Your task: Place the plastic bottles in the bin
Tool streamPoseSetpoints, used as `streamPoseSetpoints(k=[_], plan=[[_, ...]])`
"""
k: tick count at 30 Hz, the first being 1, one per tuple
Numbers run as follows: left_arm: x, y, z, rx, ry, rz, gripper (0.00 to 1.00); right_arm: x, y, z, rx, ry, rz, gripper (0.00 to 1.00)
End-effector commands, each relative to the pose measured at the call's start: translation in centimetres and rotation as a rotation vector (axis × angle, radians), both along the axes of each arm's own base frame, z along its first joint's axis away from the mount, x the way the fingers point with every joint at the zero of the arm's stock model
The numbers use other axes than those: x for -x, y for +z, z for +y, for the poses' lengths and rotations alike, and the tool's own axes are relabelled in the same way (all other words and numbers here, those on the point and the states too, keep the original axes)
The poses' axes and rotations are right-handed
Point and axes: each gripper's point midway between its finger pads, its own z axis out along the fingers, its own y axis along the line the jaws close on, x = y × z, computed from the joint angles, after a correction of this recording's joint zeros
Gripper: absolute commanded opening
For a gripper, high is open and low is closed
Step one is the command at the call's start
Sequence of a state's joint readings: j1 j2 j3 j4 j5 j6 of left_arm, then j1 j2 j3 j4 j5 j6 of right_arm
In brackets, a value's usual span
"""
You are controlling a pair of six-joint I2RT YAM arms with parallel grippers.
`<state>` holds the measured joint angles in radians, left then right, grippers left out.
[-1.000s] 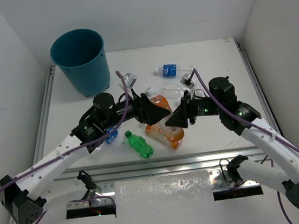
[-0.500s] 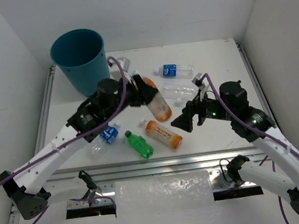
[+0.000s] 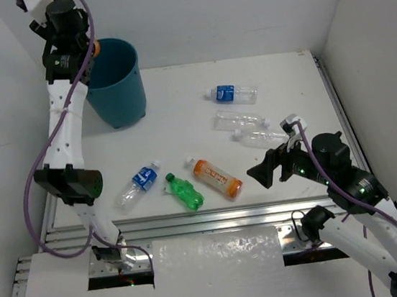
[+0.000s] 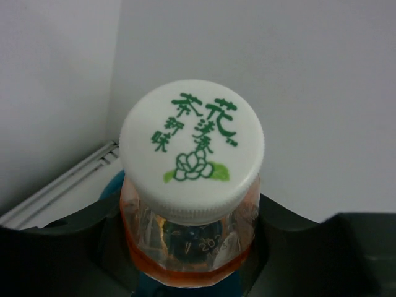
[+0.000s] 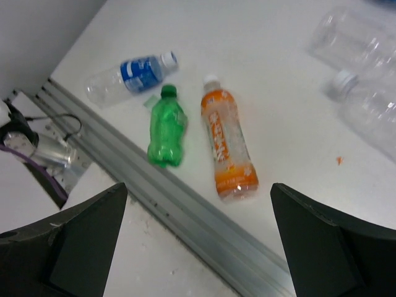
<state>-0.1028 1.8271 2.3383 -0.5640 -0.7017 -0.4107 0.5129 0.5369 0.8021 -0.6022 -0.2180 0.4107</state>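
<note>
1. The left hand (image 3: 83,47) is pinching an orange bottle (image 4: 192,151) just under its white cap, so the neck is sitting squeezed between the two fingers.
2. That arm is reaching way up and holding the bottle at the top of the bin (image 3: 116,93), by the rim on its left side. A bit of teal is showing right beneath the bottle in the wrist view.
3. The bin is standing upright at the far-left corner of the surface (image 3: 181,129).
4. The right hand (image 3: 262,172) is hovering above the near-right part of the surface, spread wide and carrying nothing.
5. A second orange bottle (image 5: 228,148) is lying in front of it, with a green bottle (image 5: 166,133) just beside that. A blue-label bottle (image 5: 130,73) is lying near the green one's cap.
6. Further back, a clear bottle (image 3: 242,120) and another clear bottle (image 3: 261,137) are lying close together. The other blue-label bottle (image 3: 234,94) is lying behind them.
</note>
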Motion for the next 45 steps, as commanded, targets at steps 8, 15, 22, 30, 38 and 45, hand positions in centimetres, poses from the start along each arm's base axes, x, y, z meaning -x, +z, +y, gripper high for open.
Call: streamPoseSetpoints(k=[8,15,22,30,38,45], plan=[[-6.0,-1.8,2.1,-0.162,-0.041,0.011,0.97,0.5,-4.1,0.2,0.047,0.026,0.092,0.99],[-1.3,4.1,1.5,-0.163,-0.082,-0.082,1.0,-0.4,-7.7,3.6,0.047,0.144,0.277,0.99],[9.8,3.2,-5.3,0.035,-0.381,-0.107,1.0,-5.0,-12.0,5.7,0.305,0.113,0.329,0.99],[17.0,-7.3,-10.4,0.161,-0.632,0.021,1.0,-7.8,-18.1,8.0,0.551,0.164,0.42,0.95],[19.3,-17.3,-10.6,0.097,-0.677,0.264,1.0,-5.5,-23.2,7.9,0.577,0.238,0.525,0.6],[20.5,-19.9,-15.9,0.226,-0.944,0.227,1.0,-5.2,-21.2,6.9,0.551,0.187,0.471,0.24]])
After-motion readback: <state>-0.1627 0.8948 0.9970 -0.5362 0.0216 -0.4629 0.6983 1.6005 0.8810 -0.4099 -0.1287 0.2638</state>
